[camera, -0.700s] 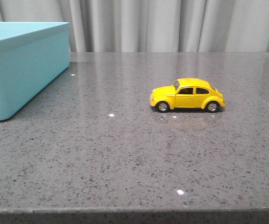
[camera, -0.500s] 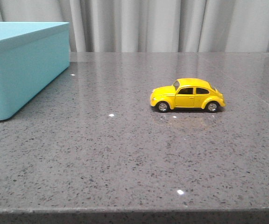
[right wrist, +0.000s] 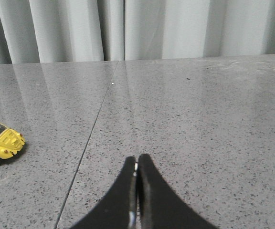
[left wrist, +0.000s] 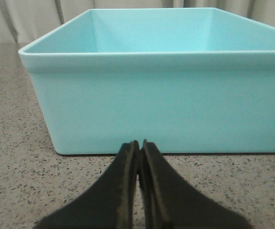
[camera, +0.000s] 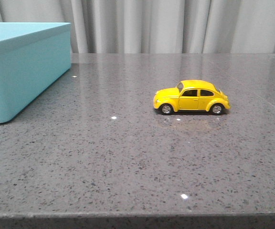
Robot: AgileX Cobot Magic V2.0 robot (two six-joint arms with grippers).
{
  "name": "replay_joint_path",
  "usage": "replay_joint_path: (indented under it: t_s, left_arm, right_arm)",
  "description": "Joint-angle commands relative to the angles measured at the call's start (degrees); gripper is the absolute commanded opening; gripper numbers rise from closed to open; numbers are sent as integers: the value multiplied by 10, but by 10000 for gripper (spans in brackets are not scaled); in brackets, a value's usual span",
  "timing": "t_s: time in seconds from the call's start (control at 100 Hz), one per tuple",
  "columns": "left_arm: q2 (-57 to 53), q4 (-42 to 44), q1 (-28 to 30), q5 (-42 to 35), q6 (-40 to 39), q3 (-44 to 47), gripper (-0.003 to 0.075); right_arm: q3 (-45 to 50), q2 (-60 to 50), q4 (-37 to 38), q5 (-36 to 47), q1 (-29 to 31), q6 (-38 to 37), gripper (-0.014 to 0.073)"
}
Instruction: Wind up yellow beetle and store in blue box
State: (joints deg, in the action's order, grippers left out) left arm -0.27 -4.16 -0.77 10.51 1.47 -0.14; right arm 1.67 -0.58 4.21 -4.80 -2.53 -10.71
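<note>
The yellow beetle [camera: 191, 97] stands on its wheels on the grey stone table, right of centre in the front view, nose to the left. Its rear end also shows at the edge of the right wrist view [right wrist: 1, 142]. The blue box [camera: 20, 67] stands at the far left; it fills the left wrist view [left wrist: 166, 95] and looks empty. My left gripper [left wrist: 138, 143] is shut and empty, low over the table just short of the box's near wall. My right gripper [right wrist: 137, 158] is shut and empty above bare table, well apart from the beetle. Neither gripper shows in the front view.
The table's front edge [camera: 137, 217] runs along the bottom of the front view. A grey curtain [camera: 175, 24] hangs behind the table. A thin seam [right wrist: 87, 143] crosses the tabletop between the right gripper and the beetle.
</note>
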Motion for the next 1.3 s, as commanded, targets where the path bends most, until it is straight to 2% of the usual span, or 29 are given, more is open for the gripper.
replay_joint_path:
  t_s: [0.0, 0.22, 0.61, 0.86, 1.14, 1.29]
  left_arm:
    - [-19, -5, -4, -42, -4, 14, -19]
    - [-19, -5, -4, -49, -4, 14, -19]
    - [-17, -15, -4, -178, -4, 10, -19]
    - [40, -15, -4, -115, -4, -70, -19]
    - [170, -17, -4, -115, -4, -183, -19]
    - [238, -20, -4, -115, -4, -225, -19]
  right_arm:
    - [-10, -13, 0, 43, 2, 3, -68]
    - [-10, -13, 0, 45, 2, 3, -68]
    - [-16, -12, 0, 74, 2, 3, -68]
    - [-86, 32, 0, 20, 2, 3, -58]
    - [-203, 138, 0, -88, 2, 3, -58]
    - [-253, 194, 0, -111, 2, 3, -58]
